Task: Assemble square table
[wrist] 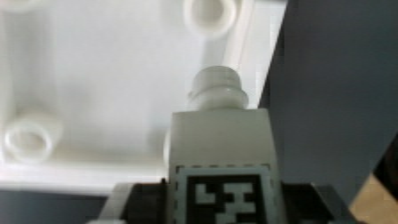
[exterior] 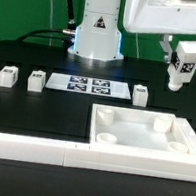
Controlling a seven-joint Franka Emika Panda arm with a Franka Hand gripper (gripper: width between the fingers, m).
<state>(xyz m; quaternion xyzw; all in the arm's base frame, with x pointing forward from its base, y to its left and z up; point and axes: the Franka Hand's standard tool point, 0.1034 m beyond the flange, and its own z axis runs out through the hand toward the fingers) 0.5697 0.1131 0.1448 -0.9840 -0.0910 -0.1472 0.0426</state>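
Three leg blocks point(exterior: 37, 78) stand on the black tabletop point(exterior: 23, 111) beside the marker board point(exterior: 86, 84) — the fourth leg point(exterior: 181, 65) hangs clamped between the gripper point(exterior: 182, 55) fingers, raised over one edge of the square table top point(exterior: 141, 135).

Gripper point(exterior: 184, 50) clutches a tagged leg point(exterior: 181, 69) aloft, tray-like top point(exterior: 130, 143) below, three other legs point(exterior: 36, 78) flanking the marker board point(exterior: 88, 85).

Black table point(exterior: 44, 109) lies bare beside the tabletop point(exterior: 145, 145).
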